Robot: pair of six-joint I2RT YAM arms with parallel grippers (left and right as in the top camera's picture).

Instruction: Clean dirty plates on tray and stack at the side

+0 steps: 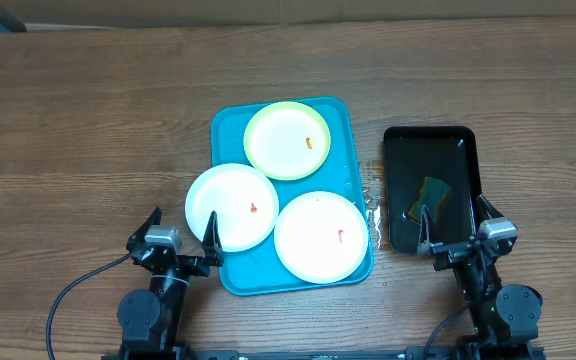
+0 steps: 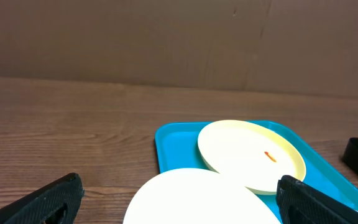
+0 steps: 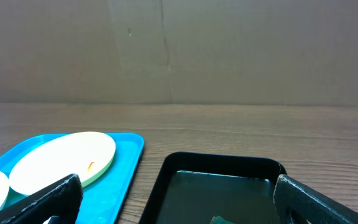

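Observation:
The turquoise tray lies mid-table with three plates on it. The green-rimmed plate is at the back with an orange smear. One white plate overhangs the tray's left edge and the other white plate sits at front right; both have red smears. My left gripper is open and empty at the near edge by the left white plate. My right gripper is open and empty at the near end of the black tray. The green-rimmed plate shows in both wrist views.
A black tray holding water and a green sponge stands right of the turquoise tray; it also shows in the right wrist view. Water drops lie between the trays. A brown cardboard wall is behind the table.

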